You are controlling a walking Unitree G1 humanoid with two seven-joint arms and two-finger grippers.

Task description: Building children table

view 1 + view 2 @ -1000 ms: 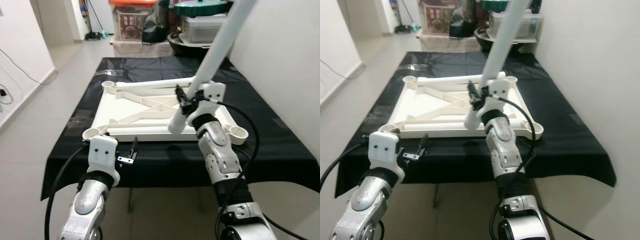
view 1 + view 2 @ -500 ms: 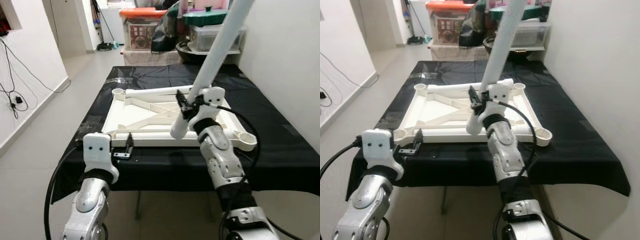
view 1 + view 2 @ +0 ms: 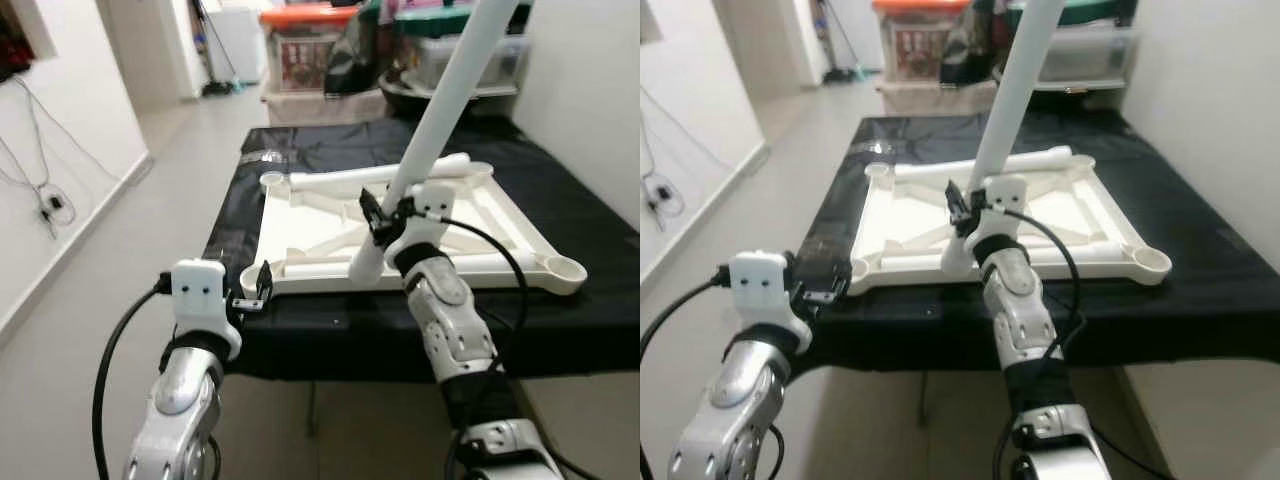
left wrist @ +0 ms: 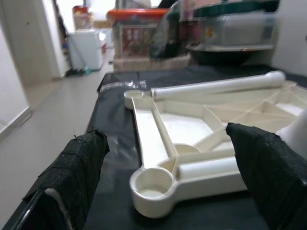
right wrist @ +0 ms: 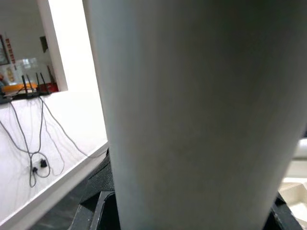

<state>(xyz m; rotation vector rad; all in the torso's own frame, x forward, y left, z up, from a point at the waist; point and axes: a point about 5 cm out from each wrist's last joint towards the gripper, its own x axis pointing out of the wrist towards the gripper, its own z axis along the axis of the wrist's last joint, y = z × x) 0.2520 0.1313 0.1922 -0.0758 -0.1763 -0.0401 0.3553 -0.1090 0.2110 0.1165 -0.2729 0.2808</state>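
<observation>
White table leg [image 3: 440, 120] pinched by right gripper [image 3: 378, 218]; left gripper [image 3: 262, 283] spread beside tabletop [image 3: 330, 225]; storage boxes [image 3: 310, 45] behind

No writing, label or number is sharp enough to read.

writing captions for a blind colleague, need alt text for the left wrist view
Between the left gripper's two open black fingers lies an upside-down white plastic table top on a black cloth, its round corner socket nearest the camera. A loose white table leg lies across the far edge, with storage boxes behind.
</observation>
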